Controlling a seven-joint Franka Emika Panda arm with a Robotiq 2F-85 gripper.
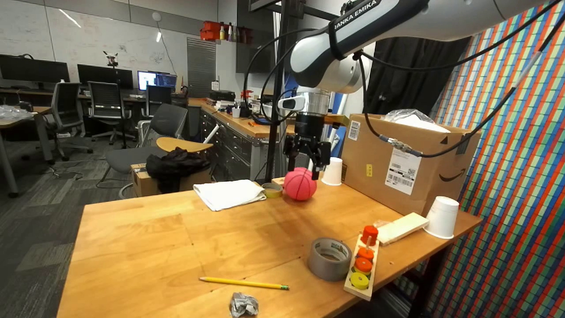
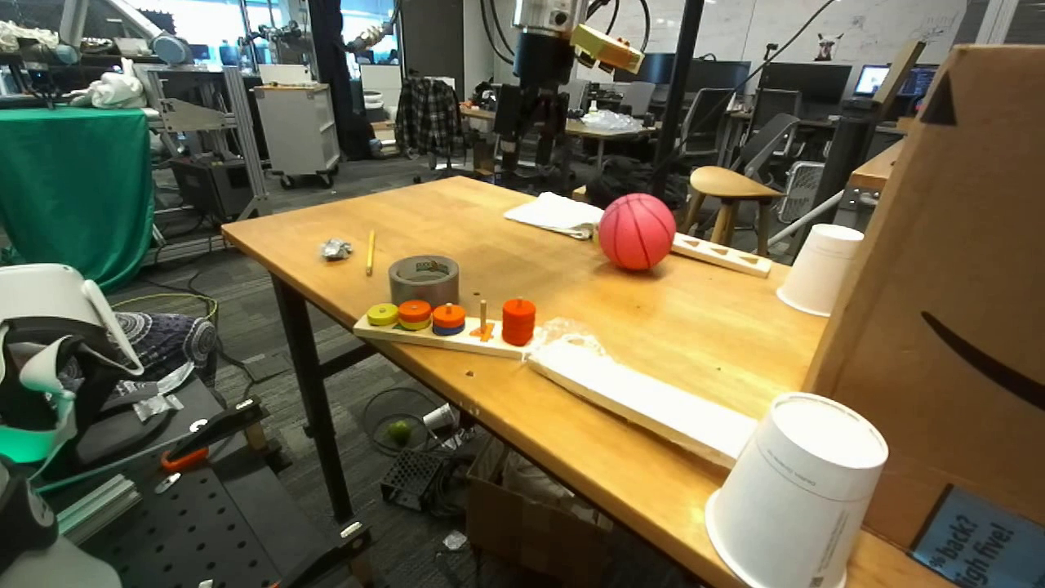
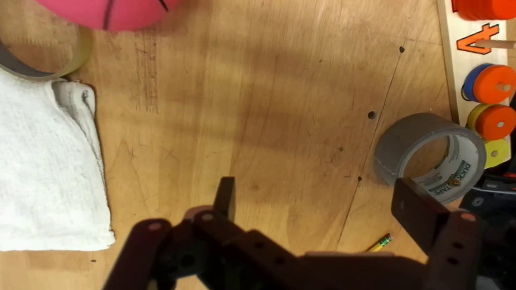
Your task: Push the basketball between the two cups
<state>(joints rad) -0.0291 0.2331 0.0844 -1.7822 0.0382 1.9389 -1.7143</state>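
Note:
The basketball (image 1: 300,183), pinkish-red with dark seams, rests on the table; it also shows in an exterior view (image 2: 638,232) and is cut off at the wrist view's top left (image 3: 109,12). Two white cups stand upside down along the cardboard box: a cup near the ball (image 1: 332,171) (image 2: 821,269) and a cup by the table corner (image 1: 442,217) (image 2: 798,490). Both cups are out of the wrist view. My gripper (image 3: 314,183) is open and empty, in the air above the table, apart from the ball; it shows in both exterior views (image 1: 303,170) (image 2: 526,163).
The cardboard box (image 1: 397,163) stands behind the cups. A wooden board (image 1: 402,228) and stacking toy (image 1: 364,265) lie along the edge, with the grey tape roll (image 1: 329,259) beside. A white cloth (image 1: 229,194) and yellow tape roll (image 1: 273,191) lie by the ball. A pencil (image 1: 242,282) lies farther off.

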